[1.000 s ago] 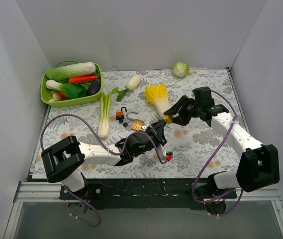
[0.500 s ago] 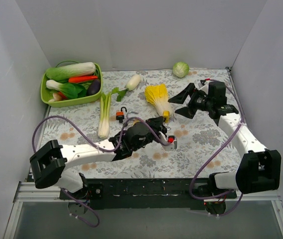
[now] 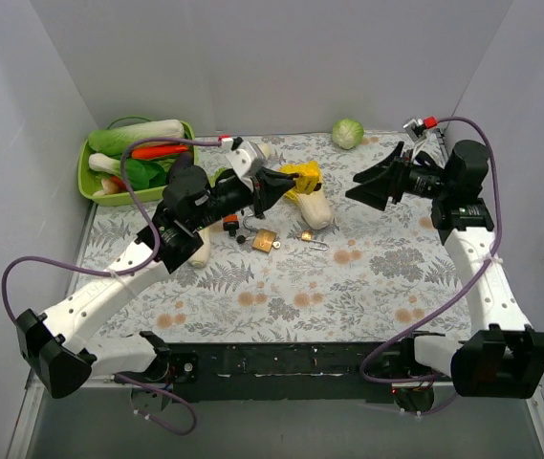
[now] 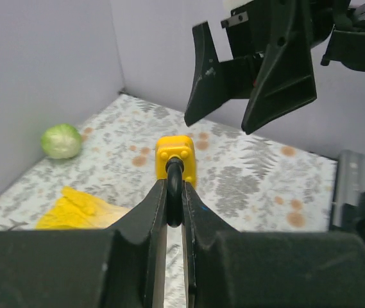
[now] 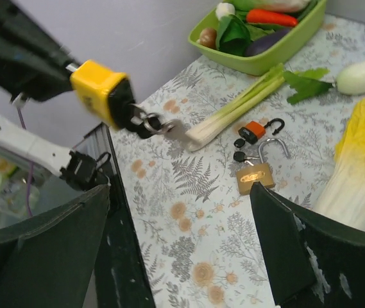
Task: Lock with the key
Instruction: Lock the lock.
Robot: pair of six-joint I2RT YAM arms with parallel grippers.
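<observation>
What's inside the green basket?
Vegetables fill the green basket: a leafy bok choy, a long red vegetable, a purple eggplant and a brown mushroom. They are piled together, so the basket's bottom and anything underneath them is hidden.

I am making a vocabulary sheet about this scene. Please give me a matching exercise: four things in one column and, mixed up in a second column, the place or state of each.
Things
1. yellow padlock
2. brass padlock
3. round green cabbage
4. right gripper

Places or states
A. open, holding nothing
B. lying in the middle of the flowered mat
C. held up by the key in its keyhole, pinched in the left gripper, off the table
D. at the far edge of the mat, by the back wall

Pairs: 1-C, 2-B, 3-D, 4-A
</observation>
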